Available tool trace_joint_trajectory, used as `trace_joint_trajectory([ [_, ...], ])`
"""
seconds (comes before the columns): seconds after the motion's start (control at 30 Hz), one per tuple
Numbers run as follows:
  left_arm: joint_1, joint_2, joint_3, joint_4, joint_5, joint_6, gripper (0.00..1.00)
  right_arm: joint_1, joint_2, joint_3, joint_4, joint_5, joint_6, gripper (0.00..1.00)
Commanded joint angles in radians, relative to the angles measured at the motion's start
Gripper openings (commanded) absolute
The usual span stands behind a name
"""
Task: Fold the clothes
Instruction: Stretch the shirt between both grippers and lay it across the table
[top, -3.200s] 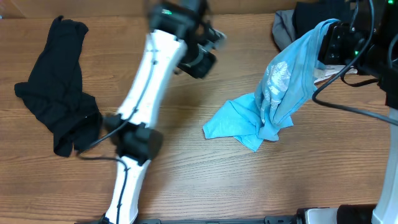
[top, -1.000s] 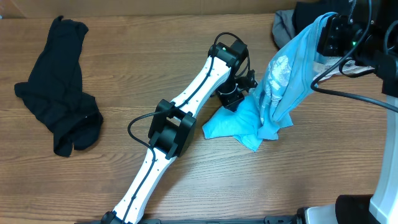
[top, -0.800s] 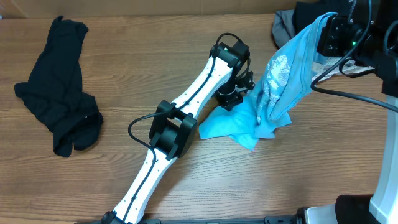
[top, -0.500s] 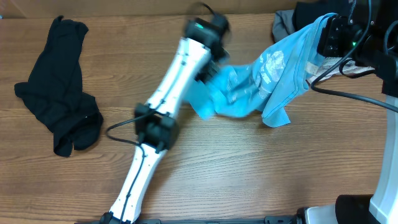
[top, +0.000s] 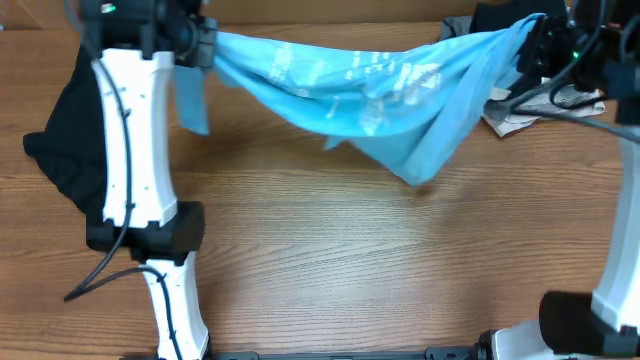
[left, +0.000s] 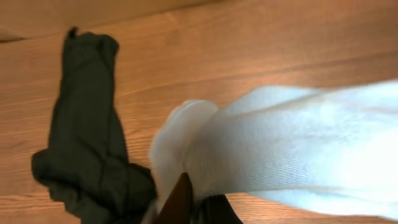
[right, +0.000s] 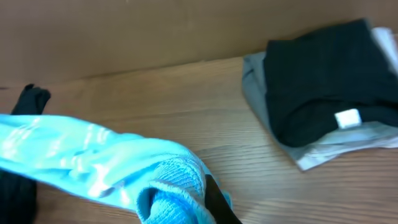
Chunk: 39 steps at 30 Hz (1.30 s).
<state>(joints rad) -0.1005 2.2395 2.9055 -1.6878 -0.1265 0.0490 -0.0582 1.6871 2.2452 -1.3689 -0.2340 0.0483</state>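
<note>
The light blue T-shirt (top: 370, 95) hangs stretched above the table between both grippers, sagging in the middle. My left gripper (top: 205, 42) is shut on its left end at the far left; in the left wrist view the shirt (left: 298, 149) looks pale and fills the right side above the jaws (left: 198, 208). My right gripper (top: 530, 38) is shut on its right end at the far right; the right wrist view shows the bunched ribbed hem (right: 174, 186) at the jaws (right: 208, 202). A crumpled black garment (top: 65, 130) lies at the left, also in the left wrist view (left: 90, 137).
A stack of folded black (right: 323, 81) and grey (right: 255, 74) garments sits at the far right corner, with a white one (right: 348, 146) underneath. The left arm (top: 135, 150) stands over the black garment. A brown wall runs along the table's far edge.
My left gripper took hold of the shirt's lower end near the middle and swept it far left and up. The shirt went from hanging crumpled to stretched across the table. The right gripper moved only slightly.
</note>
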Motion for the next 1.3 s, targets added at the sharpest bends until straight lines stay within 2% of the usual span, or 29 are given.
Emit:
trace_joint_trajectory([
  [0.0,0.016,-0.064,0.012,-0.002,0.012,-0.03,0.04,-0.004,0.01,0.029,0.019,-0.068,0.004,0.04],
  [0.23,0.024,-0.243,0.012,-0.002,0.003,-0.034,0.04,-0.004,-0.1,0.047,-0.002,-0.075,0.005,0.04],
  [0.37,0.018,-0.367,0.012,-0.002,0.01,-0.08,0.04,-0.004,-0.215,0.047,-0.046,-0.075,0.008,0.04],
  [0.57,-0.023,-0.543,0.011,-0.002,0.014,-0.08,0.04,-0.004,-0.374,0.047,-0.116,-0.066,0.008,0.04],
  [0.73,-0.024,-0.628,0.007,-0.002,0.003,-0.08,0.04,-0.004,-0.442,0.047,-0.137,-0.028,0.008,0.06],
  [0.93,-0.024,-0.631,-0.11,-0.002,-0.067,-0.08,0.04,-0.004,-0.378,0.045,-0.143,-0.025,0.003,0.06],
  [1.27,-0.024,-0.532,-0.574,0.048,-0.075,-0.126,0.04,-0.004,-0.024,0.045,-0.14,-0.037,-0.01,0.06],
])
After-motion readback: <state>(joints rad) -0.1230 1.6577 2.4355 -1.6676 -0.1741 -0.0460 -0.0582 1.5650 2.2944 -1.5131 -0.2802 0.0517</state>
